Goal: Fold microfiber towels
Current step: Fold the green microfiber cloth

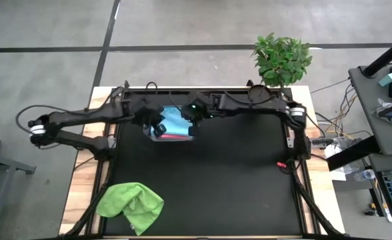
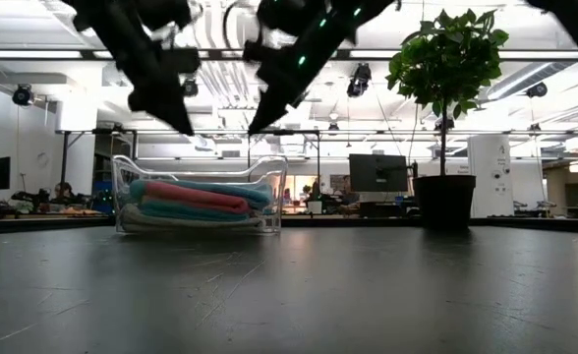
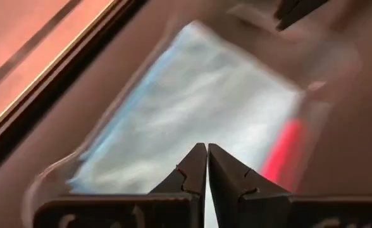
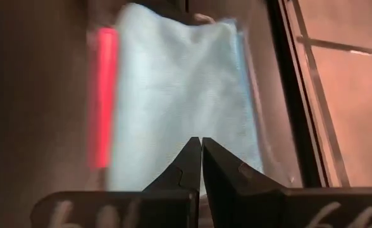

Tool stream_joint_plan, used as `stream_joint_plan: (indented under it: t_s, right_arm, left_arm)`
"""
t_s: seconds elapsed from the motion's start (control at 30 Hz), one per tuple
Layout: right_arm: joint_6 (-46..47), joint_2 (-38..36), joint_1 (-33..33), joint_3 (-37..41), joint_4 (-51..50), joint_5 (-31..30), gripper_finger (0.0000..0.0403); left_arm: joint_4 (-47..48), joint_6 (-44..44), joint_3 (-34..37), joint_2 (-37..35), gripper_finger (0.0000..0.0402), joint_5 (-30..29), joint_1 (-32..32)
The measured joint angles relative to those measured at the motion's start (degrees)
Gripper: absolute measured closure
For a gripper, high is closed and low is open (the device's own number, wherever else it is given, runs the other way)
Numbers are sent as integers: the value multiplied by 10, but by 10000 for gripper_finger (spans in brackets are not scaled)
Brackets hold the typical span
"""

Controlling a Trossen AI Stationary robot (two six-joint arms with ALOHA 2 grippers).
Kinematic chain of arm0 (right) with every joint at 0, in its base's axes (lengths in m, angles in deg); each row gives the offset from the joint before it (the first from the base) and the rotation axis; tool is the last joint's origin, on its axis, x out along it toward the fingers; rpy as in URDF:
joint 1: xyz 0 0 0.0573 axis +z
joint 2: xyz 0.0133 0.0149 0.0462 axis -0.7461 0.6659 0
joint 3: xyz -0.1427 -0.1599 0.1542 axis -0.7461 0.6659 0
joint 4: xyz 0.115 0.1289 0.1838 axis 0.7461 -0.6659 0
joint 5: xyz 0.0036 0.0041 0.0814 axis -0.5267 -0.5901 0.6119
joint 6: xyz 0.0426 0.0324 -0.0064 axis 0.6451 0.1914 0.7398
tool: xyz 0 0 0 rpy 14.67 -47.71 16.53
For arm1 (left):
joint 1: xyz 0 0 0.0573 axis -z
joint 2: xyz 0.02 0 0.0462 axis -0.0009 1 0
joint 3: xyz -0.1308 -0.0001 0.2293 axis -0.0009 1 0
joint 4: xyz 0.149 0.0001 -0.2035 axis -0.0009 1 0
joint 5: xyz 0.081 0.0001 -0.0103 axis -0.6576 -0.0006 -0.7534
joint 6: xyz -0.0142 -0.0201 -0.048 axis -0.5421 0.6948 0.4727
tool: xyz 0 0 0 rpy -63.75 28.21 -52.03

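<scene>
Blue towel [image 1: 174, 120] in tub [image 1: 155, 135] (grippers closed)

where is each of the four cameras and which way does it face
High: overhead, straight down on the black table; both arms and the lime green towel show.
Low: at tabletop height, level across to the clear tub; both arms hang above it.
Left wrist: down on the tub; left gripper, jaws shut.
Right wrist: the same; right gripper, jaws shut.
Shared: both wrist views show the light blue towel.
</scene>
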Motion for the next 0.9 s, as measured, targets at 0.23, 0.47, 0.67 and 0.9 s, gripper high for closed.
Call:
stream_joint_plan:
  t_s: [0.23, 0.47, 0.67, 0.9]
  right_arm:
    - [29, -103, 59, 125, 39, 0, 394]
    - [29, -203, 129, 287, 150, 0, 394]
    - [-7, -271, 193, 399, 236, 0, 394]
    - [-88, -360, 261, 452, 261, 1, 394]
  left_arm:
    - [-76, 93, 4, -33, 400, -14, 154]
    - [-167, 187, 4, 0, 400, -74, 294]
    - [-166, 292, -31, 65, 400, 3, 346]
    - [-63, 527, -135, 144, 401, 243, 383]
